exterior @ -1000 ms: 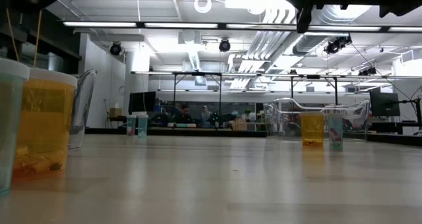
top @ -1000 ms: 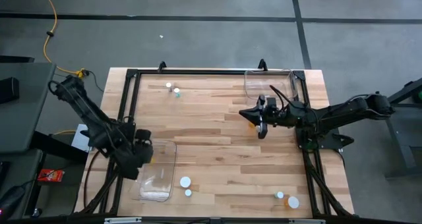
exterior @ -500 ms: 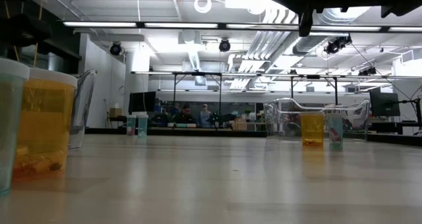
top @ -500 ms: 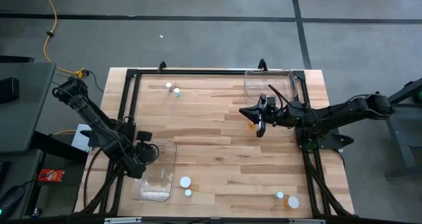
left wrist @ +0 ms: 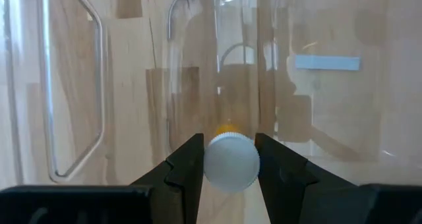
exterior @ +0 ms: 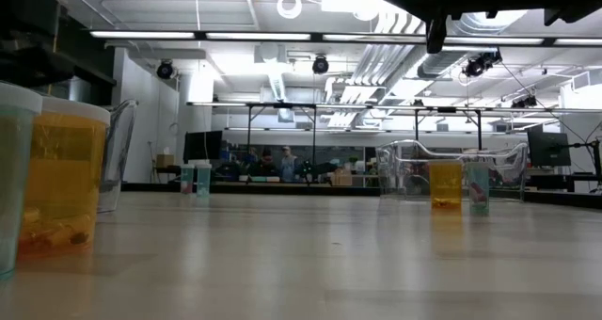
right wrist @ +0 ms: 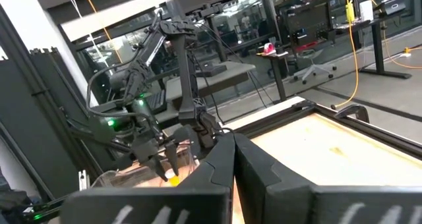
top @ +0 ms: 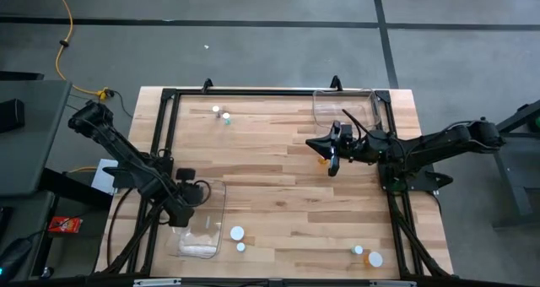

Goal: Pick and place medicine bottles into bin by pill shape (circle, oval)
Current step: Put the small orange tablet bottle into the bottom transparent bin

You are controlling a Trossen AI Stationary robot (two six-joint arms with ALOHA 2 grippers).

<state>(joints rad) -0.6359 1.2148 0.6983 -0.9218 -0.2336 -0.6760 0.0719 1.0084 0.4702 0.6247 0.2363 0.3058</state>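
Note:
My left gripper (top: 198, 194) is over the near-left clear bin (top: 211, 236), shut on an orange-amber bottle with a white cap (left wrist: 231, 163). The right wrist view also shows this bottle (right wrist: 173, 178). My right gripper (top: 327, 152) is shut and holds nothing, raised above the table by the far-right clear bin (top: 364, 110). An orange bottle (exterior: 445, 184) and a pale teal bottle (exterior: 478, 186) stand on their bases on the table under it. Two bottles (top: 221, 114) stand at the far left, two (top: 238, 238) beside the near bin, and two (top: 367, 255) at the near right. My left gripper pinches the bottle's white cap (left wrist: 212, 163) between its two fingers, one on each side of the cap. The cap top faces back toward the wrist and the orange body (left wrist: 227, 129) points away along the fingers. The bottle is lowered into the bin.
A black metal frame (top: 164, 135) runs round the wooden table top. The bin's clear walls (left wrist: 99, 85) rise close around my left gripper. People sit at desks in the room far behind the table (exterior: 273, 162).
My left gripper has gone down with the orange bottle, coming in over the near-left bin. My right gripper has kept nearly still.

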